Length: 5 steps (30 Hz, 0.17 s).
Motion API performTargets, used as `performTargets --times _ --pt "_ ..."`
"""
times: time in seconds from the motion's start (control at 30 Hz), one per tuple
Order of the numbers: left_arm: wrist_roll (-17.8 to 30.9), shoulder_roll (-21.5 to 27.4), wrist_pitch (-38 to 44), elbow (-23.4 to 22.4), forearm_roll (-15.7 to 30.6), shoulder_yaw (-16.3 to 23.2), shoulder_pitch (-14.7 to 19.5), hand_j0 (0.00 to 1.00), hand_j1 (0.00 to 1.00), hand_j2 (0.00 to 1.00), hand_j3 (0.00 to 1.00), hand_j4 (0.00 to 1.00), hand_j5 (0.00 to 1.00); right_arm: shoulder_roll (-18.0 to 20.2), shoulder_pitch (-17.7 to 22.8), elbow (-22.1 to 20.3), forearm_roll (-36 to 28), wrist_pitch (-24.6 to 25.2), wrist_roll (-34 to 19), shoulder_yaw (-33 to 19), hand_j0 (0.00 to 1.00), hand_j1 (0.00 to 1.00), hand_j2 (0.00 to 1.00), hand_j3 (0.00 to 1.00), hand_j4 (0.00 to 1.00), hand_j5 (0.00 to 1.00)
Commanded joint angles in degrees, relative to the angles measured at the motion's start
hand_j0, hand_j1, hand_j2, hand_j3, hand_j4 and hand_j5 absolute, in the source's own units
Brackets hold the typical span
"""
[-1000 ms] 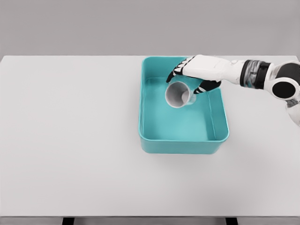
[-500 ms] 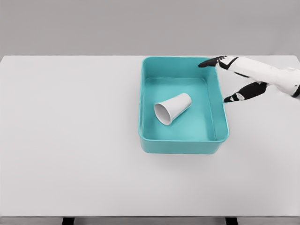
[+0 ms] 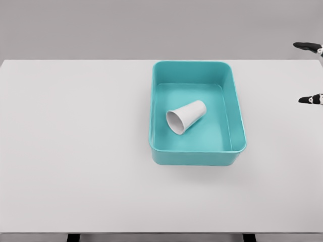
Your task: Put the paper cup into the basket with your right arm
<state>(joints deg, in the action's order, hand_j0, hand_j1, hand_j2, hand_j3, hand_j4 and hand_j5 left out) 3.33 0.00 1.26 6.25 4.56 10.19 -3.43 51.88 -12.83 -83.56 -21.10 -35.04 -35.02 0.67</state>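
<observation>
White desk (image 3: 75, 151) under plain grey wall. Teal basket (image 3: 239, 126) sits right of centre. Paper cup (image 3: 186, 116) lies on its side inside basket, mouth toward near left. Right hand (image 3: 310, 73) at far right edge, only two fingertips (image 3: 308, 99) visible, spread wide, holding nothing.

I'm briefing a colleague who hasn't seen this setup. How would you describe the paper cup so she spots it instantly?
On the white table, look right of the middle for the teal basket. The paper cup lies on its side inside it, open mouth facing the lower left. It is the only thing in the basket, and white against the teal.
</observation>
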Motion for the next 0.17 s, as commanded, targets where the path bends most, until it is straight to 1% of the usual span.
performTargets --times 0.0,0.03,0.1,0.13 --pt "0.0 0.0 0.1 0.0 -0.1 0.0 0.0 1.0 1.0 1.0 1.0 1.0 1.0 -0.1 0.0 -0.2 0.0 0.3 0.0 -0.2 1.0 1.0 1.0 1.0 1.0 1.0" --pt "-0.1 0.0 0.0 0.0 0.4 -0.3 0.0 1.0 1.0 1.0 1.0 1.0 1.0 -0.2 -0.1 -0.3 0.0 0.4 0.0 -0.2 1.0 1.0 1.0 1.0 1.0 1.0" --pt "-0.3 0.0 -0.1 0.3 0.6 -0.5 1.5 1.0 1.0 1.0 1.0 1.0 1.0 -0.1 -0.6 -0.2 0.0 0.6 0.0 -0.3 1.0 1.0 1.0 1.0 1.0 1.0" --pt "-0.4 0.0 -0.1 0.3 0.8 -0.5 1.6 1.0 1.0 1.0 1.0 1.0 1.0 0.0 -0.6 0.0 0.0 0.6 0.0 -0.3 1.0 1.0 1.0 1.0 1.0 1.0"
